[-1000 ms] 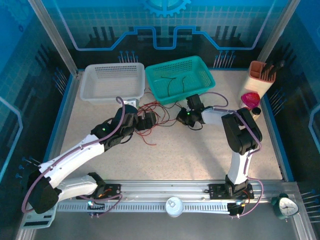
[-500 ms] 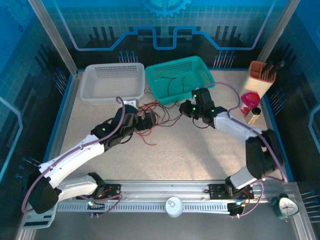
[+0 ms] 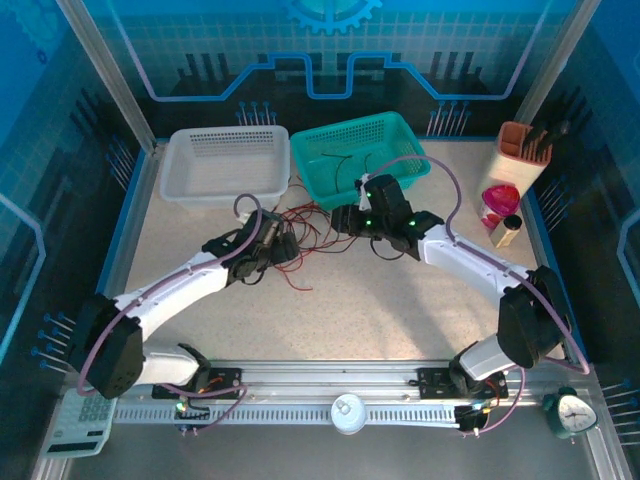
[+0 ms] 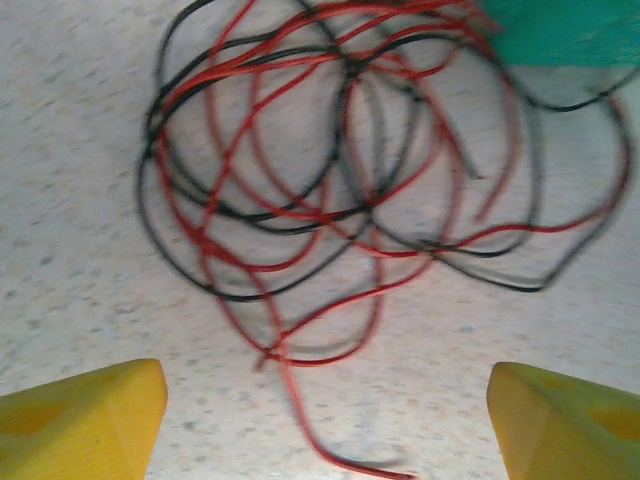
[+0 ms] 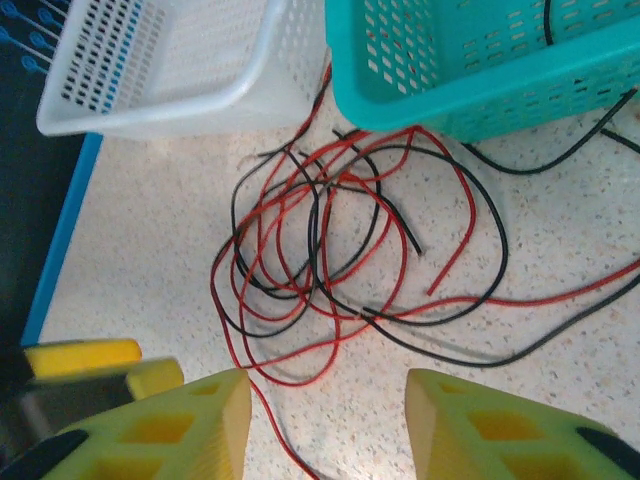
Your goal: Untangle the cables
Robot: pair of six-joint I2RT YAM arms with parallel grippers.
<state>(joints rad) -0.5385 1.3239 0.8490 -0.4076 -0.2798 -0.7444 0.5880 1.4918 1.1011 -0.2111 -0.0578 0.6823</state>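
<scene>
Speckled beige tabletop (image 3: 380, 300), blue-lit enclosure walls round it, fwiw. Starting at the jaws: left gripper (image 4: 325, 425) is spread wide. Its yellow tips sit at opposite edges of its wrist cam w/ nothing between them but bare table and one red tail. Right gripper (image 5: 328, 430) is parted too, narrower gap, also empty. So neither has hold of anything atm.

Just beyond both sets of tips sit the cables (image 5: 318, 240): one loose nest of thin red and black wire lying flat on the table between the two grippers. Far edge of the nest runs up to the foot of the teal basket (image 5: 480, 90). A strand or two slip into the gap between it and the white basket (image 5: 200, 100) on its left. Looks like a couple of dark strands are lying inside the teal one.

Handling, imo: super light and floppy, no stiffness to speak of, so pulling one strand will prob drag the whole clump unless the other arm pins it. Thin + flat on the table = easy to miss w/ a pinch, so jaws need to go right down to the surface. Best bet is a free end: the red tail nearest the left tips, or the black and red ends poking out on the right side of the nest. Avoid the dense crossing in the middle, that'd grab several at once.
</scene>
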